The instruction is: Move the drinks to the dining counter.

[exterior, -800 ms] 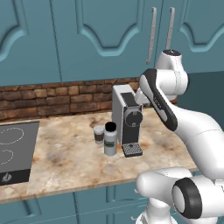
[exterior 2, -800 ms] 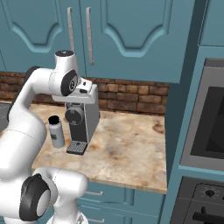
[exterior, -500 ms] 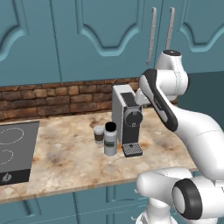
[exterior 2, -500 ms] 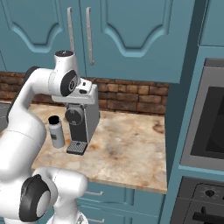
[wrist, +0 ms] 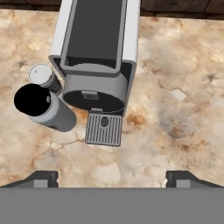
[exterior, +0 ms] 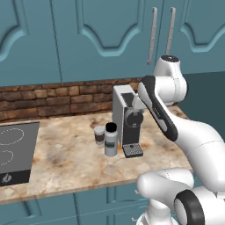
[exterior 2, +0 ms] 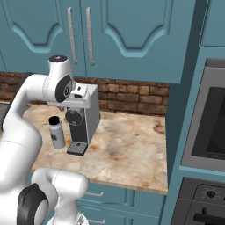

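Bottle (exterior: 110,139) upright beside cup (exterior: 99,135).

Bottle hides cup (exterior: 99,134) in right view

No legible text anywhere, bottle (exterior: 110,139) label a plain dark green band — no lettering, cup (exterior: 99,135) unmarked

coffee machine (exterior: 126,123), stovetop (exterior: 13,154), brick backsplash (exterior: 52,99)
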Controlling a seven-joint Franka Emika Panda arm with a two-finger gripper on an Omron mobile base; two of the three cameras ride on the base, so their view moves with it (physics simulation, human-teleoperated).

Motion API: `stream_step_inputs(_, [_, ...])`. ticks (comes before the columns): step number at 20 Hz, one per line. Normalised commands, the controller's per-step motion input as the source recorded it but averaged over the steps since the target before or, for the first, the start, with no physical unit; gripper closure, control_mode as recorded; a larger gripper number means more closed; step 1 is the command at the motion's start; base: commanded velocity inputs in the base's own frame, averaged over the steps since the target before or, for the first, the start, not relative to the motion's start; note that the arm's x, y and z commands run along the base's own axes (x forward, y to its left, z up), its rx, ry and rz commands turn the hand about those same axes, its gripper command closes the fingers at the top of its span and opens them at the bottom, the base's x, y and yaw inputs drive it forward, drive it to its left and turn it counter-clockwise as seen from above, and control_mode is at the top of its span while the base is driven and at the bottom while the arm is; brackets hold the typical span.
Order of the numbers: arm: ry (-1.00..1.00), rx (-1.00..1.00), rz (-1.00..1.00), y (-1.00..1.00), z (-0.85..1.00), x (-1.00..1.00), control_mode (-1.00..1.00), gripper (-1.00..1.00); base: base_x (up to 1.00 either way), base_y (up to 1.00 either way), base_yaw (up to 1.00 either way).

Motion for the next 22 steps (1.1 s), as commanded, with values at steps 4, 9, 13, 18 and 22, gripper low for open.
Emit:
stream_step_inputs(4, [-0.01, 0.0, 0.0, 0.11, -0.14, -0.06, -1.0, -1.0, 0.0, 0.0, 0.0])
stream_step_inputs(9, [-0.01, -0.01, 0.0, 0.09, -0.15, 0.0, -1.0, -1.0, 0.0, 0.0, 0.0])
stream_step_inputs(13, [0.0, 0.0, 0.0, 0.19, -0.15, 0.0, -1.0, -1.0, 0.0, 0.0, 0.0])
stream_step_inputs(18, [0.02, 0.0, 0.0, 0.29, -0.07, 0.0, -1.0, -1.0, 0.0, 0.0, 0.0])
stream_step_inputs(22, [0.09, 0.0, 0.0, 0.28, 0.0, 0.0, -1.0, -1.0, 0.0, 0.0, 0.0])
